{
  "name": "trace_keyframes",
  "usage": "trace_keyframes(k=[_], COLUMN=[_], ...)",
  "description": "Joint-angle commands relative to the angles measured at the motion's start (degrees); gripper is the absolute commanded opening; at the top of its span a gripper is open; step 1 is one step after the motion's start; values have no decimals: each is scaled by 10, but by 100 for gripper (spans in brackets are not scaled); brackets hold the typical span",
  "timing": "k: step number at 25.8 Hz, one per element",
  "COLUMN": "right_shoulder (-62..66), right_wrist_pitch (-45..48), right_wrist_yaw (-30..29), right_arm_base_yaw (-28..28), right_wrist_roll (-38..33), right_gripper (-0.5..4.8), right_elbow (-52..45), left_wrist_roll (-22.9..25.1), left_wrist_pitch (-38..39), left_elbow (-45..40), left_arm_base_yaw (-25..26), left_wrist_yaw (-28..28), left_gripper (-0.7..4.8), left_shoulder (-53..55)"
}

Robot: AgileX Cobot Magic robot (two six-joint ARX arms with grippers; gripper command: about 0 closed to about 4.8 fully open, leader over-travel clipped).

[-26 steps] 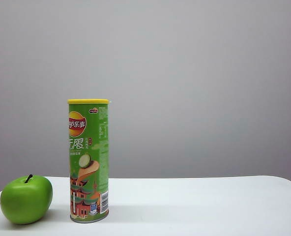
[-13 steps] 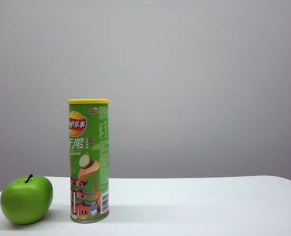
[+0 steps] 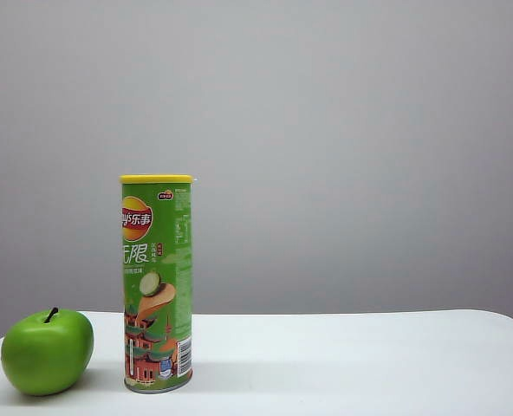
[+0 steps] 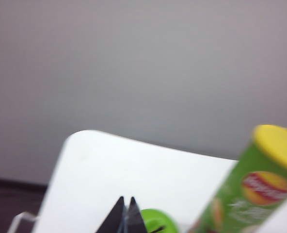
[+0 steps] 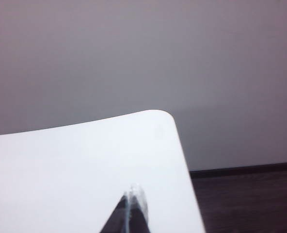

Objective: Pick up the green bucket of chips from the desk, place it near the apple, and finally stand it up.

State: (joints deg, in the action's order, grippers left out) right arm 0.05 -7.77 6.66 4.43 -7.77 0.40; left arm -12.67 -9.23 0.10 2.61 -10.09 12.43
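The green bucket of chips (image 3: 157, 284) is standing upright on the desk (image 3: 352, 360), the apple (image 3: 47, 351) sitting just beside it at nine o'clock. The left gripper (image 4: 125, 213) and right gripper (image 5: 132, 206) are hovering clenched, grasping nothing.

A plain grey wall (image 3: 343, 130) fills the far side. Dark floor (image 5: 250, 204) lies below it, right of the worktop.
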Motion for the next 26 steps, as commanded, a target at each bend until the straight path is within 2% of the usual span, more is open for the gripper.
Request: trace_keyframes(k=[1, 3, 4, 7, 14, 26], right_shoulder=[0, 0, 0, 0, 0, -1], right_wrist_pitch=[24, 24, 24, 21, 17, 17], right_wrist_yaw=[-36, -67, -68, -65, -66, -66], right_arm_base_yaw=[2, 2, 2, 2, 2, 2], right_wrist_roll=[-17, -17, -27, -45, -44, -43], right_gripper=[-4, -4, -5, -5, -4, -4], right_elbow=[-3, -3, -3, -3, -3, -3], left_wrist_roll=[-12, -4, 19, 32, 30, 30], left_wrist_pitch=[-36, -37, -36, -32, -15, -14], left_elbow=[4, 3, 3, 3, 3, 3], left_arm_base_yaw=[-50, -91, -102, -105, -105, -107], left_wrist_yaw=[26, 38, 36, 40, 139, 139], left_gripper=[-5, -5, -5, -5, -2, -2], left_shoulder=[-4, -17, -18, -17, -17, -24])
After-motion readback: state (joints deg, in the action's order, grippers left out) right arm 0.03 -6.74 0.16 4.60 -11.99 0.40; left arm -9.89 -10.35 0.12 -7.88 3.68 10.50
